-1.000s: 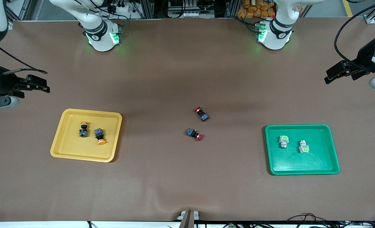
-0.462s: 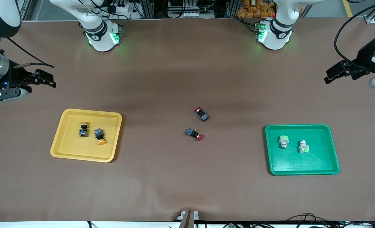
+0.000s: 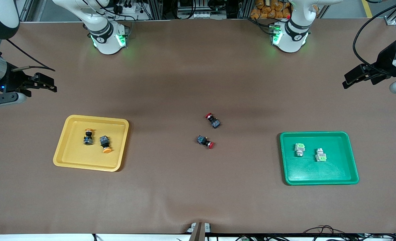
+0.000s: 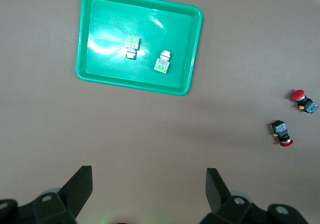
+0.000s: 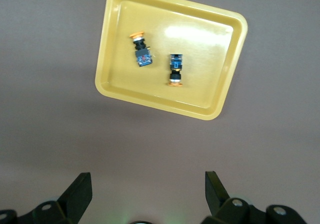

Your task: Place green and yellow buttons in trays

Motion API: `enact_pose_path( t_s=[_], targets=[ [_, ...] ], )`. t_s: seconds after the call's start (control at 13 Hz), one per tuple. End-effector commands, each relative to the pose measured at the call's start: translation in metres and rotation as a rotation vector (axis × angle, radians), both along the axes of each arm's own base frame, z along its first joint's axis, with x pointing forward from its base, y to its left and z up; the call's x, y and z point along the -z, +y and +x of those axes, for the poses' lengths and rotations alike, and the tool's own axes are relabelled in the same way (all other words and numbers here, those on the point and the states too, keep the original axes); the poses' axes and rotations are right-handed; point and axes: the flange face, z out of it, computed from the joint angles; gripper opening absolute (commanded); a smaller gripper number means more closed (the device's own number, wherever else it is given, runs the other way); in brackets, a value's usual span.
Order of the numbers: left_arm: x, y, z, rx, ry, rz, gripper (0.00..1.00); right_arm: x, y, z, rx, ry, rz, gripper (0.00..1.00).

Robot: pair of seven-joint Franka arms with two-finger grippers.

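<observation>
Two yellow-capped black buttons [image 3: 88, 137] [image 3: 105, 143] lie in the yellow tray [image 3: 67, 157] toward the right arm's end; they also show in the right wrist view [image 5: 141, 49] [image 5: 175, 69] in the tray [image 5: 116, 83]. Two green-capped whitish buttons [image 3: 299, 149] [image 3: 320, 155] lie in the green tray [image 3: 318, 175] toward the left arm's end, also in the left wrist view [image 4: 132, 46] [image 4: 163, 62] in that tray [image 4: 100, 73]. My right gripper [image 3: 47, 86] [image 5: 148, 184] is open and empty, up in the air at the right arm's end. My left gripper [image 3: 351, 78] [image 4: 149, 181] is open and empty, waiting at the left arm's end.
Two red-capped black buttons [image 3: 213, 120] [image 3: 205, 141] lie on the brown table mat [image 3: 198, 187] at mid-table between the trays; they also show in the left wrist view [image 4: 303, 100] [image 4: 282, 132]. The arm bases [image 3: 107, 38] [image 3: 290, 36] stand along the table's edge farthest from the front camera.
My right gripper has lowered and moved a little toward the table's middle, then eased back slightly. The left arm, buttons and trays have not moved.
</observation>
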Motion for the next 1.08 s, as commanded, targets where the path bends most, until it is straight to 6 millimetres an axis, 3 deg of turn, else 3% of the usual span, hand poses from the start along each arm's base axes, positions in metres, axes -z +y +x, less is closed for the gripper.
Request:
enact_pose_path(
  t_s=[0.0,0.23,1.0],
  targets=[
    [-0.006,-0.001,-0.003,0.015,-0.008,-0.016,1.00,-0.011,-0.013,-0.008,0.006,-0.024,-0.002,1.00],
    [-0.007,-0.001,-0.003,0.015,-0.010,-0.016,1.00,-0.038,-0.023,-0.005,-0.007,-0.057,-0.010,1.00],
    [-0.012,-0.003,0.004,0.020,-0.023,-0.017,1.00,-0.038,-0.019,-0.007,0.004,-0.038,-0.010,1.00]
  ],
)
